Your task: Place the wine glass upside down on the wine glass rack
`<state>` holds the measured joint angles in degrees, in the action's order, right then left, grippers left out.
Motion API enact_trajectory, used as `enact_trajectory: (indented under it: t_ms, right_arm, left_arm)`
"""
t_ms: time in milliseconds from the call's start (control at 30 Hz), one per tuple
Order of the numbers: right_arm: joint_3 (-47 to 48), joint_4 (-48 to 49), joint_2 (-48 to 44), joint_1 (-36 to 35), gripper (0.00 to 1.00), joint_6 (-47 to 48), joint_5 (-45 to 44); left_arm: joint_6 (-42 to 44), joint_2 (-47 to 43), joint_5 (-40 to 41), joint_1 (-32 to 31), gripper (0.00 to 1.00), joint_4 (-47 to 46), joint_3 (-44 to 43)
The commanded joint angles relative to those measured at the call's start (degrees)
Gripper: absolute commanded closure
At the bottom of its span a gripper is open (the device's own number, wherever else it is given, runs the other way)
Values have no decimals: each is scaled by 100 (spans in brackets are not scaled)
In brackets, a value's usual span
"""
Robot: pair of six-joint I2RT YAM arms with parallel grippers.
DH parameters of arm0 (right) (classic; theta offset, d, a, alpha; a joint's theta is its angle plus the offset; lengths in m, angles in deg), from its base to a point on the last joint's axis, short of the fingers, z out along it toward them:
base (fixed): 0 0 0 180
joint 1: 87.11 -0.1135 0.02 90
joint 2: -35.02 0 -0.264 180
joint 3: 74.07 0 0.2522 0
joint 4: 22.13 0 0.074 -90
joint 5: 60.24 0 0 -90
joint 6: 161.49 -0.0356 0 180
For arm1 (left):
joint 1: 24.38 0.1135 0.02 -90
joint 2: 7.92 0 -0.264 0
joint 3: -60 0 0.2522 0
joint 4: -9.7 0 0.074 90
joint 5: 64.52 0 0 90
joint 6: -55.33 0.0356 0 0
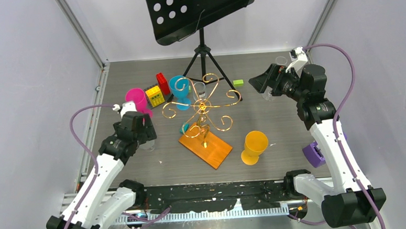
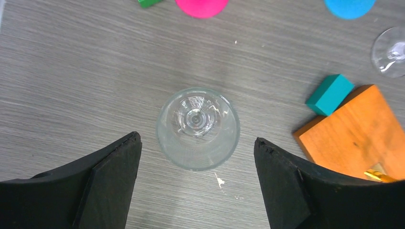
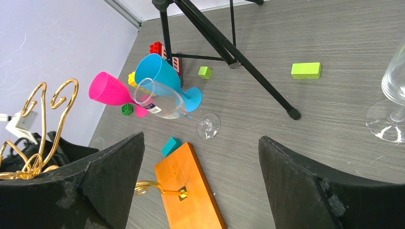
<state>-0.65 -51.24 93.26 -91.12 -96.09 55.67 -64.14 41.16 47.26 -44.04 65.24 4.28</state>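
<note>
Our left gripper point(image 2: 197, 141) hangs over the wine glass point(image 2: 198, 129) with its jaws spread wide, one finger on each side of the bowl and neither touching it. We look straight down the mouth of the glass, which stands upright, foot down, on the grey table point(image 2: 71, 71).

Near it to the right in the wrist view are a teal block point(image 2: 329, 94) and, just beside that, the orange base point(image 2: 363, 136) of the wine glass rack point(image 1: 203, 106). The glass is apart from the rack, on the table to its left.

Farther back we see a pink cup point(image 1: 136, 99) and a blue cup point(image 1: 179, 89).

Our right gripper point(image 3: 201, 139) is raised at the far right, jaws wide with nothing between them, near another clear glass point(image 3: 394, 90).
</note>
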Motion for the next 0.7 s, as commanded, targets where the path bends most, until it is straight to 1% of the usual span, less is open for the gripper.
enact_trajectory:
  t_ms: [0,100,200,367,500,667]
  right_arm:
    - [-22,297,-66,-12,5,-58,96]
    - [-44,315,-68,-10,5,-76,113]
    - [-48,320,-69,-11,5,-84,128]
    - [-67,326,-100,-16,5,-76,143]
    - [-107,323,-149,-8,5,-50,145]
    - [-129,324,-191,-12,5,-32,134]
  left_arm:
    - [49,-391,336,-20,12,448,-449]
    - [15,-545,538,-9,10,646,-540]
    - [-116,-615,496,113,11,753,-506]
    - [-181,-533,323,411,18,627,-295]
    - [-174,-374,277,450,27,413,-195]
    - [-72,58,251,489,31,327,-202]
